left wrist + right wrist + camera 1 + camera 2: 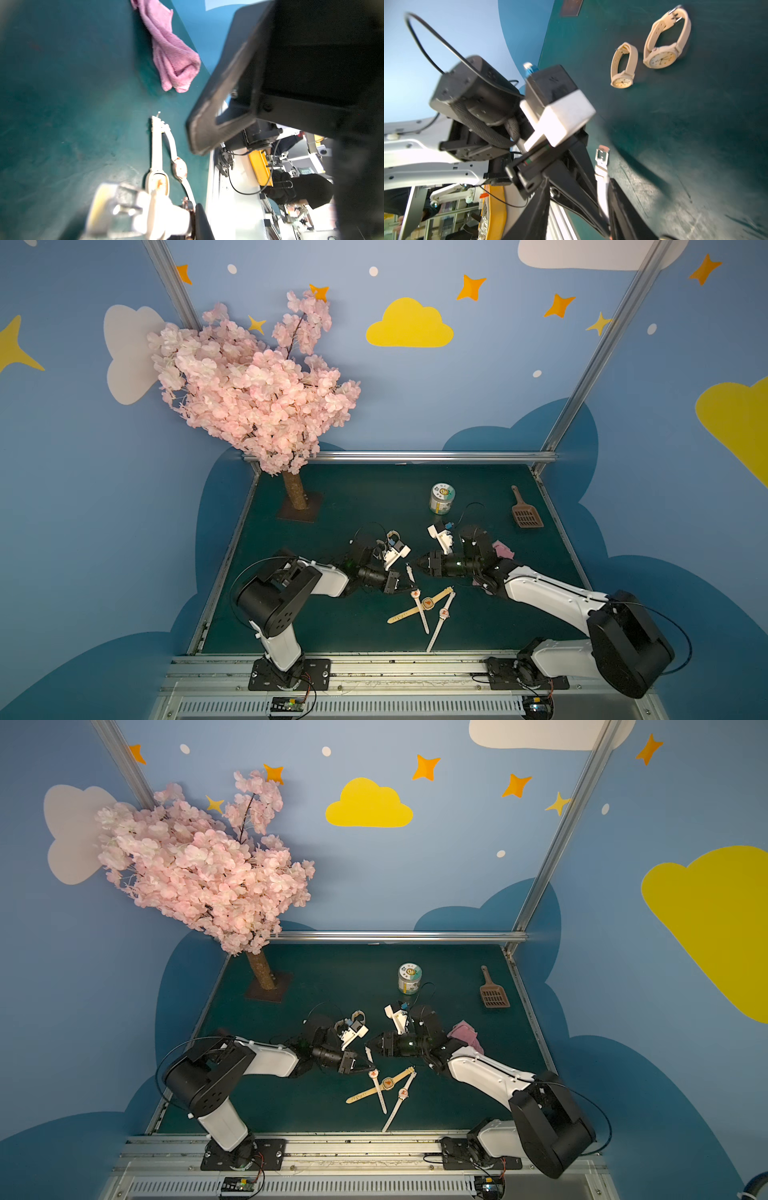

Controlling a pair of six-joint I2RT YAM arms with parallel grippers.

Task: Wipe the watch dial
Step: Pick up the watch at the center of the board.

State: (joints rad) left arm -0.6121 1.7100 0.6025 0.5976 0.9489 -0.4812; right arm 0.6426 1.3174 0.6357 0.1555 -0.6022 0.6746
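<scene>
Left gripper (pixel 403 586) pinches the watch (pixel 421 612) by its dial (pixel 415 593), mid-table, long axis far to near. Right gripper (pixel 419 568) straddles the far strap end (pixel 409 571) — whether pinching, I cannot tell; cloth (pixel 503 551) lies right, behind its wrist.

The mat (pixel 353 626) lies bare front-left; 5 watches (pixel 428 605), jar (pixel 441 498), scoop (pixel 525 514) obstruct elsewhere.

Your dark green counter (pixel 374 497) carries a blossom tree (pixel 297 489) on a brown plate (pixel 311 510) left of frame centre, a jar (pixel 441 498) at centre, a brown scoop (pixel 525 512) and pink cloth (pixel 503 551) to its right, and, lower centre, a tan watch (pixel 428 603) crossed by a white watch (pixel 414 594), with a second white watch (pixel 444 613) just beside.
</scene>
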